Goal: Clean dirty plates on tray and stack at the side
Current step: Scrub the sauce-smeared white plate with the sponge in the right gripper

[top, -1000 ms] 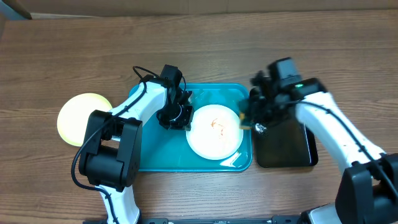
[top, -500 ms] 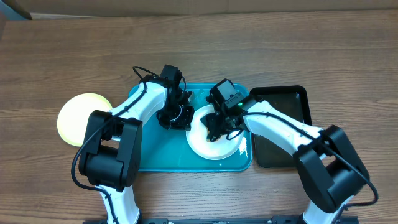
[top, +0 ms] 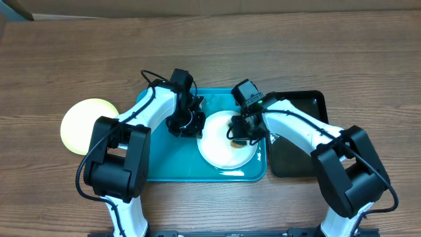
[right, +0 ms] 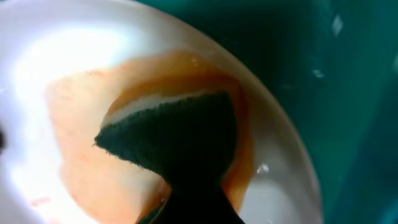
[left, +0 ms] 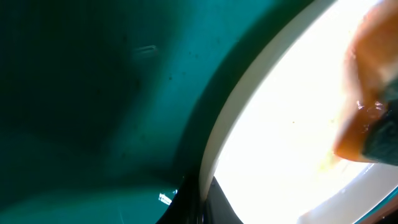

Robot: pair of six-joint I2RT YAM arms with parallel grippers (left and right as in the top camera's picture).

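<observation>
A white plate (top: pixel 223 150) lies on the right half of the teal tray (top: pixel 164 164). My left gripper (top: pixel 196 125) is shut on the plate's left rim; in the left wrist view the jaws (left: pixel 205 208) pinch the rim of the plate (left: pixel 280 124). My right gripper (top: pixel 238 131) is over the plate, shut on a dark green sponge (right: pixel 177 134) that presses its orange-brown layer onto the plate (right: pixel 62 56). A pale yellow-green plate (top: pixel 85 124) lies on the table left of the tray. A third plate is not in view.
A smaller black tray (top: pixel 299 158) sits just right of the teal tray, under my right arm. The wood table extends behind and to the left. The teal tray's left half (left: pixel 93 93) holds nothing but my left arm above it.
My right gripper came from the black tray to the white plate with the sponge, then slid a little to the right across it. The left arm has not moved.
</observation>
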